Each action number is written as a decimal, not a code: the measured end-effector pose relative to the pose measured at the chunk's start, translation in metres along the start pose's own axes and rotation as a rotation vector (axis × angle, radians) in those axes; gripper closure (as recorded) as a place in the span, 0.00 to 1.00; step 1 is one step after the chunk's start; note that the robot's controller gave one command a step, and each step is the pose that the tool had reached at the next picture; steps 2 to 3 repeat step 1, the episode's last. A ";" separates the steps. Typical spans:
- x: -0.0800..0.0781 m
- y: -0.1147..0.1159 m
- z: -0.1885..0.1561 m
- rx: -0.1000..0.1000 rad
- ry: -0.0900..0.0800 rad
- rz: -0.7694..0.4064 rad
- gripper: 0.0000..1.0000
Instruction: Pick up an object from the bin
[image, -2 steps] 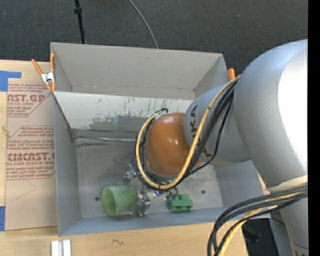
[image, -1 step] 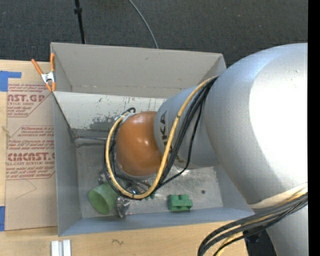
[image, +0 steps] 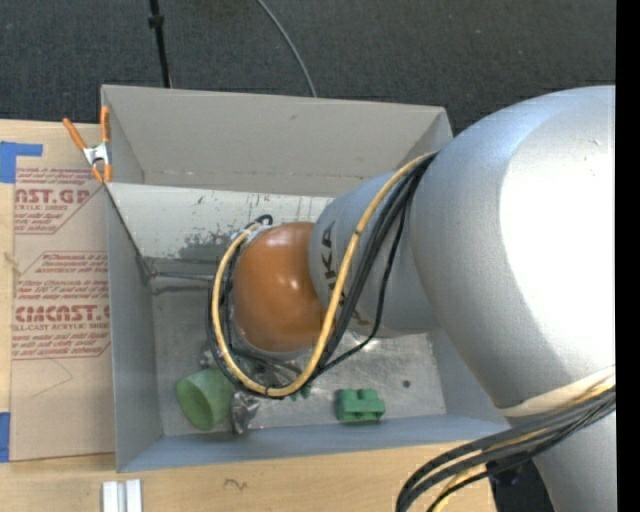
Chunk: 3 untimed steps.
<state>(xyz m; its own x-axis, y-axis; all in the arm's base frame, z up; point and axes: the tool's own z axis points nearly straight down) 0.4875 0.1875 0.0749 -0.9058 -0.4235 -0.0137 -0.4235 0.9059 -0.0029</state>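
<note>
The arm comes in from the right and covers most of the bin's right half. Its wrist carries a rounded orange cover, which hangs over the middle of the floor. Black and yellow cables loop round the left and lower side of that cover, and cover and cables together hide much of what lies beneath them. Below the cover's lower left edge the hand is down near the bin floor, close to the front wall. Whether it is spread or pressed together cannot be told, since the cables and the cover screen it.

A small dark green block with a stepped outline lies on the floor near the front wall, to the right of the hand and apart from it.

Just beside the hand, on its left, lies a pale green cup. It is on its side in the bin's front-left part, short and round, with a wider flared end. Whether the hand touches it cannot be told.

The bin is grey metal with sloping walls, its floor and back wall scuffed and scratched dark. It stands on a light wooden table.
</note>
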 end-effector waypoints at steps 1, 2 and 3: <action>-0.008 0.014 -0.138 -0.003 0.004 -0.035 1.00; -0.008 0.014 -0.138 -0.003 0.004 -0.035 1.00; -0.008 0.014 -0.138 -0.003 0.004 -0.035 1.00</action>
